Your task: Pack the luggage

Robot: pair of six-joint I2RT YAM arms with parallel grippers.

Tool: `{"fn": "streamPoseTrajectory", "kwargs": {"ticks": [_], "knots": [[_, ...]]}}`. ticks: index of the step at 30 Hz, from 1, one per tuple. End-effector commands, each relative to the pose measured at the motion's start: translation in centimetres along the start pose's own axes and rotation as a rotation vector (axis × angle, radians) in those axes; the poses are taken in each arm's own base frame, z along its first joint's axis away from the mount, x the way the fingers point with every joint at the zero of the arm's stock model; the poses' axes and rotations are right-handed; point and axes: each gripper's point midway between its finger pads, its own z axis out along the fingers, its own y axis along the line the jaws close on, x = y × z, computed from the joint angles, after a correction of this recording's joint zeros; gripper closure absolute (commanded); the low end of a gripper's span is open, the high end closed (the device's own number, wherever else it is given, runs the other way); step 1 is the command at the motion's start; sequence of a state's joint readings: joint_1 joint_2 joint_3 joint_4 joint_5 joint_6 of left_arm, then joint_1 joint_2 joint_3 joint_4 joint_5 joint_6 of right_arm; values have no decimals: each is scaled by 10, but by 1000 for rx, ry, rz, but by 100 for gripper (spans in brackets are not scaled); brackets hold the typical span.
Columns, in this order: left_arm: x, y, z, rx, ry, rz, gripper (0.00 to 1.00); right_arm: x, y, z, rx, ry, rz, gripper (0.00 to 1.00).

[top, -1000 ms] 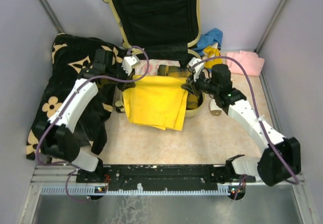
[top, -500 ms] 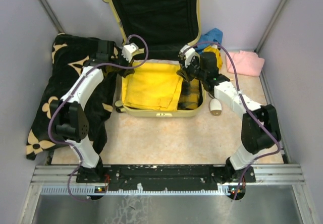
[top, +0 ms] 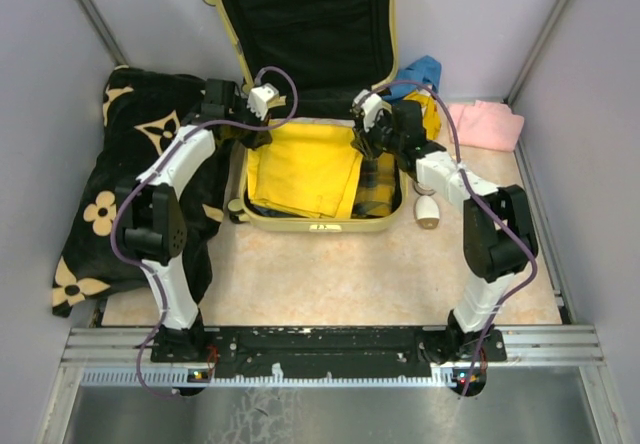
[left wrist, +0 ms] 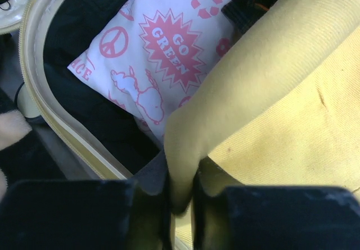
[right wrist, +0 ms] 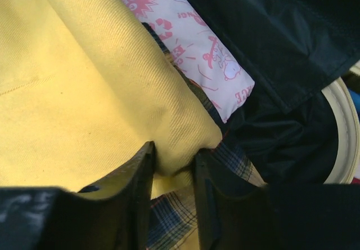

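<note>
The luggage lies open on the floor, its black-lined lid standing up at the back. A yellow cloth is spread inside the lower shell. My left gripper sits at the cloth's back left corner; in the left wrist view the gripper pinches a thin fold of the yellow cloth. My right gripper is at the back right corner. Its jaws stand slightly apart with a rounded corner of the yellow cloth between them, touching both fingers.
Under the cloth lie a white bag with pink prints and a plaid cloth. A black blanket with tan flowers lies left of the luggage. Blue and pink cloths and a small white object lie to its right.
Both arms have reached forward and carried the yellow cloth from over the front rim down into the shell. The right jaws have parted a little.
</note>
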State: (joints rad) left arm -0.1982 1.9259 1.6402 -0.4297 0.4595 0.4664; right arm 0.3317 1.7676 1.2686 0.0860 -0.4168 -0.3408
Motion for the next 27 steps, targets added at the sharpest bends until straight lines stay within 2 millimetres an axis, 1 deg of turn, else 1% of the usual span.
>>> {"fn": "streamPoseTrajectory", "kwargs": {"ticks": [1,2,3,5,6,7,8,10,12,14,17,18,19,20,22,23,25,27], "knots": [[-45,22,-17,-55,-99,-3,71,-26,-37,-9,84,-15,-19,55],[-54,25,-25,-80,-111,-5,60,-31,-38,-14,85,-11,-3,42],[-62,28,-34,-103,-124,-3,50,-38,-39,-19,89,-15,6,34],[-76,31,-53,-141,-152,21,34,-53,-42,-31,94,-25,18,25],[-80,33,-62,-167,-162,34,28,-60,-43,-38,97,-28,24,23],[-86,34,-72,-185,-173,56,26,-67,-44,-44,101,-32,32,21],[-88,32,-79,-194,-178,83,25,-72,-44,-49,99,-31,43,20],[-88,25,-88,-181,-179,143,27,-81,-37,-57,68,-35,65,28],[-86,10,-88,-104,-182,188,36,-88,-22,-58,10,-46,97,37],[-80,3,-81,-58,-171,175,43,-86,-9,-51,-34,-31,136,46],[-78,1,-61,-7,-177,134,45,-79,12,-32,-91,7,169,49],[-77,0,-52,7,-177,125,45,-76,15,-25,-99,14,174,49],[-71,1,-39,21,-163,116,46,-71,17,-17,-105,23,180,51],[-71,-1,-32,30,-160,120,47,-66,17,-10,-108,34,188,53],[-58,-4,-10,56,-121,113,50,-49,17,6,-114,69,210,57],[-50,-5,0,66,-99,113,50,-36,16,15,-119,100,224,58],[-35,-3,16,63,-64,98,50,-12,16,31,-123,152,246,59],[-15,0,28,58,-20,79,50,12,15,43,-120,196,255,59]]}}
